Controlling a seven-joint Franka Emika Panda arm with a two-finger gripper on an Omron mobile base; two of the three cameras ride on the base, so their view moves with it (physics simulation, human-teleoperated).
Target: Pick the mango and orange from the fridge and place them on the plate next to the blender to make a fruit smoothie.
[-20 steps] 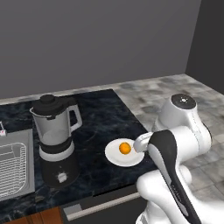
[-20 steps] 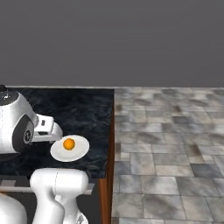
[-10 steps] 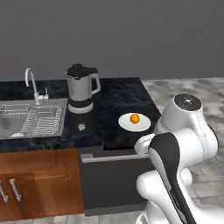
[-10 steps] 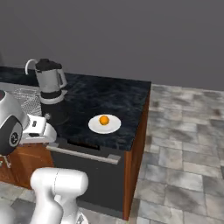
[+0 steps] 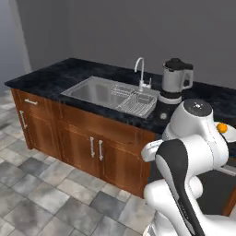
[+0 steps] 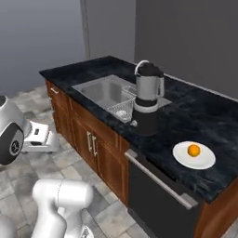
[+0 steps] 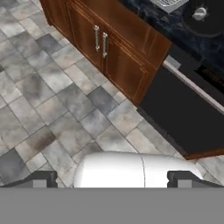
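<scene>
The orange [image 6: 194,149] lies on the white plate [image 6: 204,161], which sits on the dark counter to the right of the blender [image 6: 148,100]. From the left base view the orange [image 5: 222,127] peeks out behind my white arm, with the blender [image 5: 175,83] further back. My gripper [image 7: 111,179] is open and holds nothing. It hangs low in front of the cabinets and points down at the tiled floor, well away from the plate. The mango and the fridge are out of view.
A steel sink [image 6: 103,91] with a faucet [image 5: 140,73] and a dish rack [image 5: 136,100] is set in the counter left of the blender. Brown cabinet doors [image 7: 103,43] and a black dishwasher front [image 7: 183,118] stand below. Grey floor tiles [image 7: 52,109] spread before them.
The whole picture has shifted, so the base has moved back and turned away from the counter. The orange stays on the plate. The gripper stays open.
</scene>
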